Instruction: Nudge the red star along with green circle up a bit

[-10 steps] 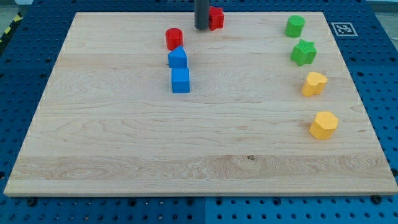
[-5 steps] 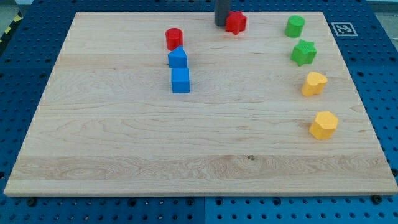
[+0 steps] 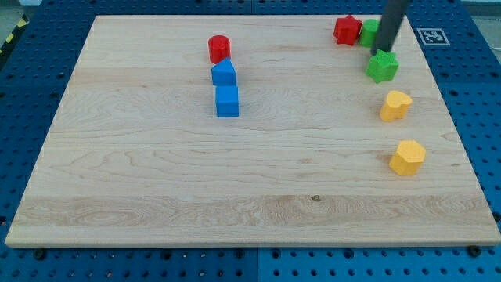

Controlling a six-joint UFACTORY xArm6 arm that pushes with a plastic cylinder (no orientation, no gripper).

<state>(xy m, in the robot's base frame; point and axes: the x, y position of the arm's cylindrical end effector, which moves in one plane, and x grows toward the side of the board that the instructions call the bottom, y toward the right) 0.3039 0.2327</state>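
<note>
The red star (image 3: 347, 30) sits near the board's top edge at the upper right, touching the left side of the green circle (image 3: 369, 32). My rod comes down from the view's top, and my tip (image 3: 387, 50) is just right of and below the green circle, partly hiding it. The tip is just beyond the green star (image 3: 382, 66).
A red cylinder (image 3: 219, 48) and two blue blocks (image 3: 224, 74) (image 3: 227, 101) form a column left of centre. Two yellow blocks (image 3: 395, 105) (image 3: 407, 157) lie down the right side. The wooden board (image 3: 156, 180) rests on a blue perforated table.
The red star has slid right along the top edge until it touches the green circle. My tip has moved from left of the star to the circle's lower right.
</note>
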